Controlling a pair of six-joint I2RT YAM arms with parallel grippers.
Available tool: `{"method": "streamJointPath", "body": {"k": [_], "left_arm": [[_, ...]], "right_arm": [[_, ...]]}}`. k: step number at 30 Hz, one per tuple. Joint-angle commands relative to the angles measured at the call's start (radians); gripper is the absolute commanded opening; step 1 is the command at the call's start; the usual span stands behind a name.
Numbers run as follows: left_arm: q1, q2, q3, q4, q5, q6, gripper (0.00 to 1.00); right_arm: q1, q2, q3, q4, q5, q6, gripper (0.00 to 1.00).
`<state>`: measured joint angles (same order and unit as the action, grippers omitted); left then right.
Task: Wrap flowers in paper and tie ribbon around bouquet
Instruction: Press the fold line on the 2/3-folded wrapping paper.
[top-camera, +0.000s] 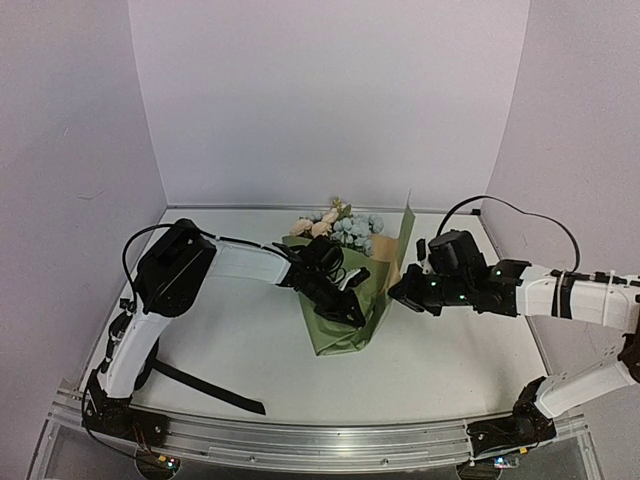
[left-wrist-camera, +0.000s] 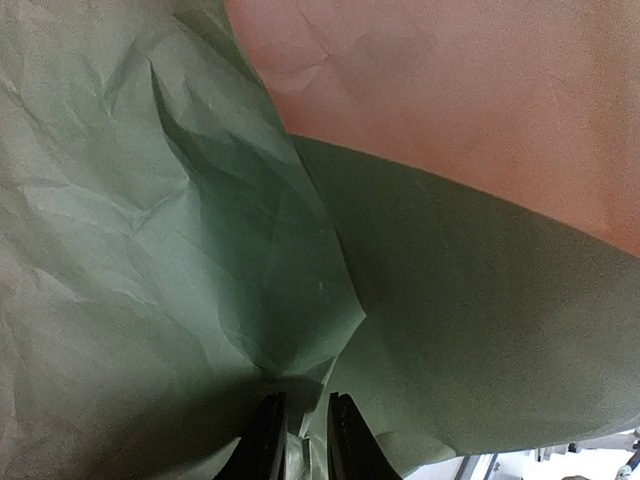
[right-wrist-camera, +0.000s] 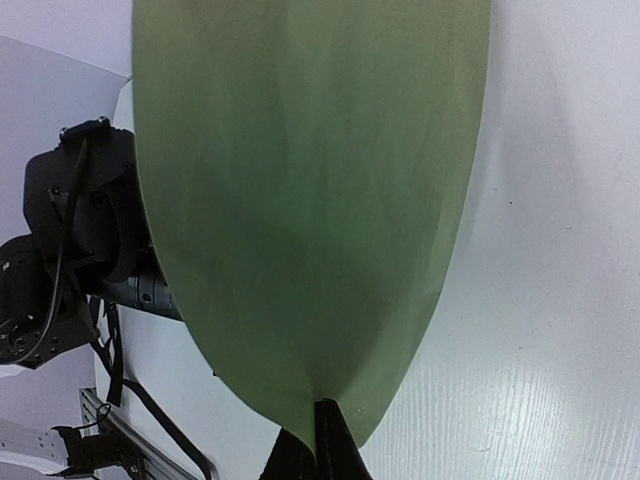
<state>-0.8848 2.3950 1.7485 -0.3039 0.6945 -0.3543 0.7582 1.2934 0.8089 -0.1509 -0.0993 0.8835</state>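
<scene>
Arms meet at mid-table (top-camera: 250, 350) from either side. The left gripper (top-camera: 345, 305) extends low over the paper (top-camera: 340, 338), jaws narrow, pinching a crumpled green fold. The right gripper (top-camera: 400, 292) is held level on the right, clamped tight on the sheet's raised edge, whose tan side shows. The flowers (top-camera: 338, 225) poke out at the paper's far end. The ribbon (top-camera: 208, 389) lies flat near the left arm's base, well apart from the bundle.

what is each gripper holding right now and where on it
Both hold the paper. The left gripper pinches a crumpled fold of its green side; the right gripper is shut on its edge.
</scene>
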Motion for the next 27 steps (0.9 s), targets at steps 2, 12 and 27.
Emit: {"method": "streamJointPath", "body": {"k": [2, 12, 27], "left_arm": [[-0.011, -0.065, -0.042, -0.055, -0.029, 0.058, 0.19], [-0.031, -0.189, -0.057, -0.015, 0.146, 0.096, 0.19], [-0.1, -0.062, -0.072, -0.03, 0.114, 0.084, 0.12]], "right_arm": [[0.006, -0.021, 0.002, -0.041, 0.036, -0.002, 0.0], [0.006, -0.083, -0.106, -0.056, 0.099, -0.008, 0.0], [0.006, -0.117, -0.084, -0.078, 0.088, -0.008, 0.0]]}}
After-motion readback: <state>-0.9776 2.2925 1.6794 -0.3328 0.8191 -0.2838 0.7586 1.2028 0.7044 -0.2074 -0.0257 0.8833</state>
